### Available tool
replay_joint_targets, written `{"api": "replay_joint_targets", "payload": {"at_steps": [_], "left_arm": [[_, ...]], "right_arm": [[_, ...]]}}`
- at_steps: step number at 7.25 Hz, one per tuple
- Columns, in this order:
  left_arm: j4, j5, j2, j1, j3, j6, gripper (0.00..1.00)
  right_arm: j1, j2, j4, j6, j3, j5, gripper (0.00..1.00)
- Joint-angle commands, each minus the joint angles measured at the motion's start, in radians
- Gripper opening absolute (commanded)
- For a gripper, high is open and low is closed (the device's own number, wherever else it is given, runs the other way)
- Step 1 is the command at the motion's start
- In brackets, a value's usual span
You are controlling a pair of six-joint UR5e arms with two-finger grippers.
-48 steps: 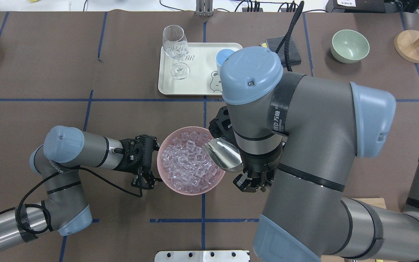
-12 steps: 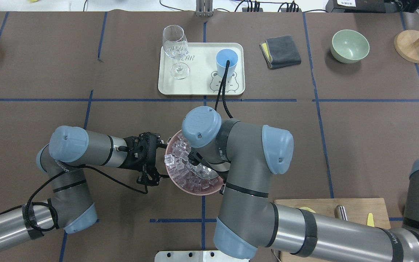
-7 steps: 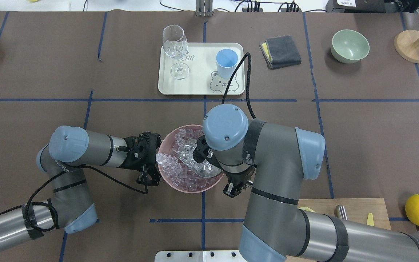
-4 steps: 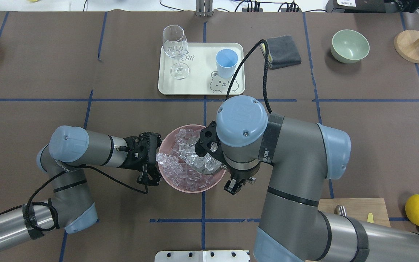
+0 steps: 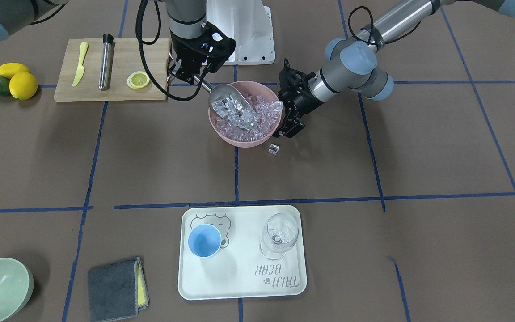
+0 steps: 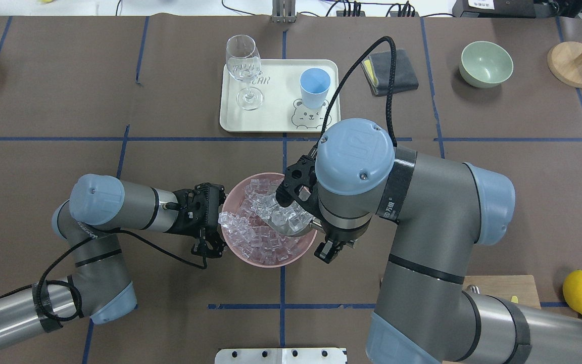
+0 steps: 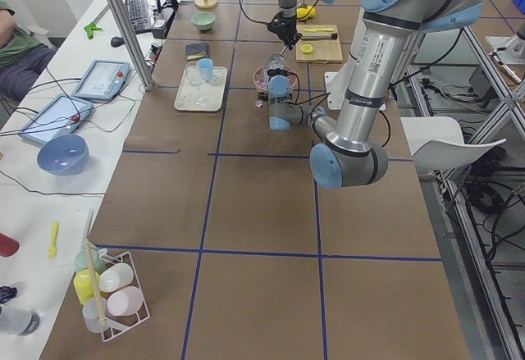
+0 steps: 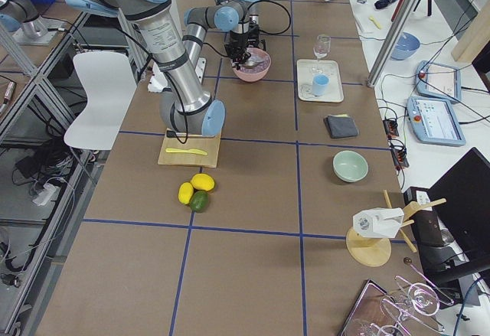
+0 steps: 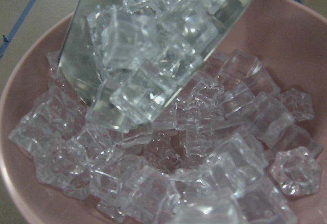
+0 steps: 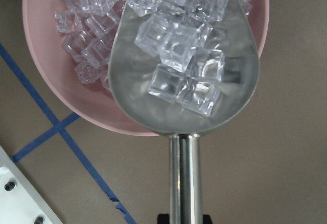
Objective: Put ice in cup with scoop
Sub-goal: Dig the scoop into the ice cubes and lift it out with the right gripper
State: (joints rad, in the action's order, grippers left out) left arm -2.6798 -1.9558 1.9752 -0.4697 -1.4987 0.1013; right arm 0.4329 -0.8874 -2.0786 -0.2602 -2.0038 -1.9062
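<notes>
Several cubes of ice (image 10: 179, 45) sit in the scoop (image 5: 228, 100) over the pink bowl (image 5: 239, 139), with the right hand (image 5: 188, 75) pinching its rod handle. Meanwhile the cup (image 5: 204, 240) waits on the tray (image 5: 239, 286), straight out past the bowl. Can't tell the left hand's (image 5: 284, 114) grip.

Table (image 5: 373, 156) with tray (image 5: 244, 290), bowl (image 5: 239, 141), stray ice (image 5: 274, 148)

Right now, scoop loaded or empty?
Loaded. The scoop holds a pile of ice cubes in its trough, above the pink bowl. The cup is empty.
</notes>
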Motion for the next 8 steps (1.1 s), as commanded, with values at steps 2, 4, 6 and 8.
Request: {"api": "replay_joint_targets", "payload": {"at_steps": [2,4,6,8], "left_arm": [[0.000,0.000,0.001,-0.001,0.000,0.000,1.00],[0.000,0.000,0.001,-0.001,0.000,0.000,1.00],[0.000,0.000,0.001,-0.001,0.000,0.000,1.00],[0.000,0.000,0.001,-0.001,0.000,0.000,1.00]], "right_arm": [[0.004,-0.010,0.000,-0.001,-0.012,0.001,0.00],[0.007,-0.028,0.000,-0.001,-0.083,0.001,0.00],[0.009,-0.041,0.000,-0.004,-0.130,0.000,0.00],[0.015,-0.041,0.000,-0.005,-0.141,0.000,0.00]]}}
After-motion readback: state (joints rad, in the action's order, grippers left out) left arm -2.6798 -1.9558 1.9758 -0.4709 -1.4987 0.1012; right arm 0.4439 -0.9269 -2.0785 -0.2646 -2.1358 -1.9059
